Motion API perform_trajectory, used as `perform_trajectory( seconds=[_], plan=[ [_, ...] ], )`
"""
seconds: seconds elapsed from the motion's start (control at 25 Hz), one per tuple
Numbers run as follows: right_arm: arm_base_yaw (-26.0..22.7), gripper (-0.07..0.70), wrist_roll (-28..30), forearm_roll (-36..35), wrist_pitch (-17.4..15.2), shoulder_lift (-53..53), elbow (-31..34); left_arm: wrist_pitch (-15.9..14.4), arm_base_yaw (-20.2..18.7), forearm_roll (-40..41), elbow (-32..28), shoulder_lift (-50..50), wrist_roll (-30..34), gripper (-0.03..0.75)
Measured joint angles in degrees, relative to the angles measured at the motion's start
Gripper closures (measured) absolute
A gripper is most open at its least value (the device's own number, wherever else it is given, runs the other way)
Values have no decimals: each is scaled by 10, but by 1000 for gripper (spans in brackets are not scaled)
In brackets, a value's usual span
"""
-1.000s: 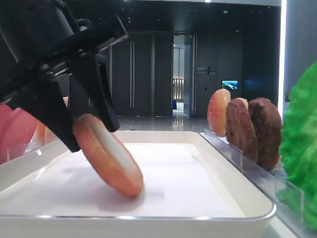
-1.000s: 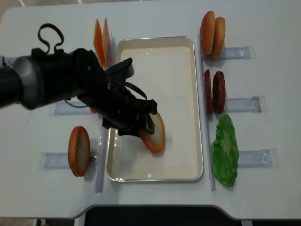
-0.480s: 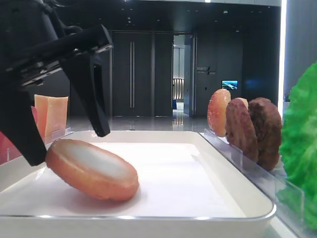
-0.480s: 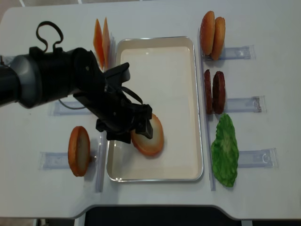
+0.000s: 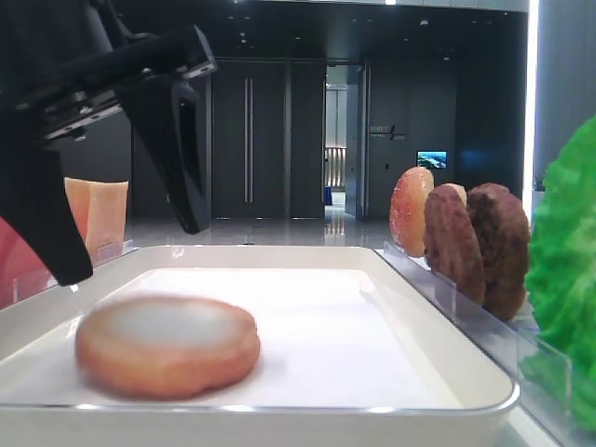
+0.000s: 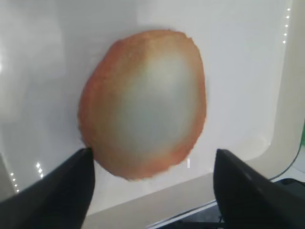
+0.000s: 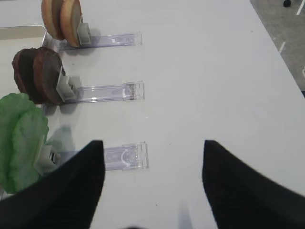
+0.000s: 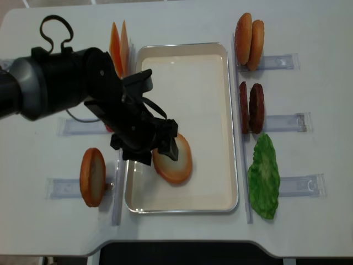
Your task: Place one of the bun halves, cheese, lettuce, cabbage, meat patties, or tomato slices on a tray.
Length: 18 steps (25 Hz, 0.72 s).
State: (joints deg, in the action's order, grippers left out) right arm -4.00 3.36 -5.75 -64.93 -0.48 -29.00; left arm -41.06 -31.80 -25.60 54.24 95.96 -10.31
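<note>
A bun half (image 8: pixel 172 159) lies flat, pale cut face up, on the floor of the white tray (image 8: pixel 193 94) near its front left corner; it also shows as bun half (image 5: pixel 168 345) and bun half (image 6: pixel 143 102). My left gripper (image 8: pixel 151 152) hangs just above it, open, its black fingers (image 5: pixel 182 158) clear of the bun. The left wrist view shows the left gripper (image 6: pixel 152 162) with a jaw on either side of the bun's near edge. My right gripper (image 7: pixel 152 145) is open over bare table, right of the lettuce (image 7: pixel 19 138).
A second bun half (image 8: pixel 92 176) stands in a clear holder left of the tray. Cheese (image 8: pixel 118 47) stands at the back left. Right of the tray are glossy buns (image 8: pixel 249 37), meat patties (image 8: pixel 251 107) and the lettuce (image 8: pixel 263 176), each by clear holders.
The bun half was tilted between the left jaws a second ago. The jaws have opened and risen a little, and the bun has dropped flat onto the tray.
</note>
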Motion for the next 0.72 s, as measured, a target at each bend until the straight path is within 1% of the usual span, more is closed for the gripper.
perform_trajectory(
  seconds=[0.28,0.4,0.56,0.68,0.72],
  plan=[
    [0,205,0,0,0,0,0,-30,0,17,27,-2,-7,125],
    [0,205,0,0,0,0,0,-57,0,32,42,-3,-8,125],
    [0,205,0,0,0,0,0,-108,0,67,68,-21,-22,125],
    [0,205,0,0,0,0,0,-177,0,102,92,-40,-36,125],
    [0,205,0,0,0,0,0,-209,0,115,100,-45,-40,125]
  ],
)
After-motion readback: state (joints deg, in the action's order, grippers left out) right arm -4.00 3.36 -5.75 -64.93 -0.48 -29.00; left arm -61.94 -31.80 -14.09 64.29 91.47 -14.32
